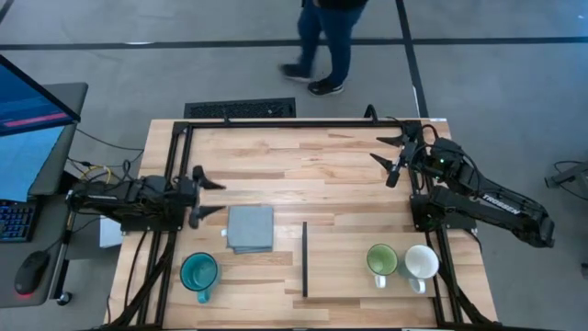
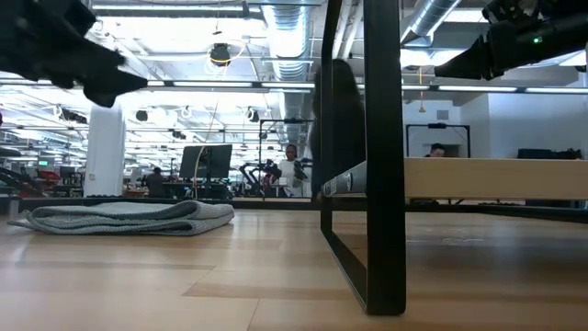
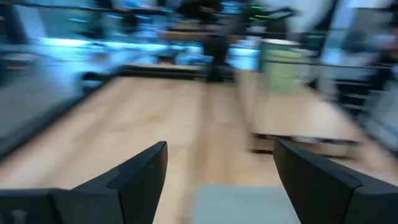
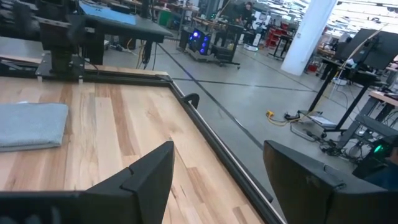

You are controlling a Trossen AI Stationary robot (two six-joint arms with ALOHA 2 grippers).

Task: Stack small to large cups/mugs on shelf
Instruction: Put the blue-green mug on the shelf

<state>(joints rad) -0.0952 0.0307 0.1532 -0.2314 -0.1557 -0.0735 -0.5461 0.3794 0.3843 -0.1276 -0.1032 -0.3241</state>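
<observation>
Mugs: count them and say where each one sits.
3, all along the table's near edge in the high view: the teal mug left of the shelf, below the cloth; the green mug and white mug side by side on it. None seems hidden.

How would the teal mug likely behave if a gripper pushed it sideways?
The teal mug stands upright, mouth up, on the smooth wooden table, so it would probably slide rather than tip. Its handle sticks out to one side, so an off-centre push might spin it. It looks rigid, perhaps ceramic, so possibly breakable.
</observation>
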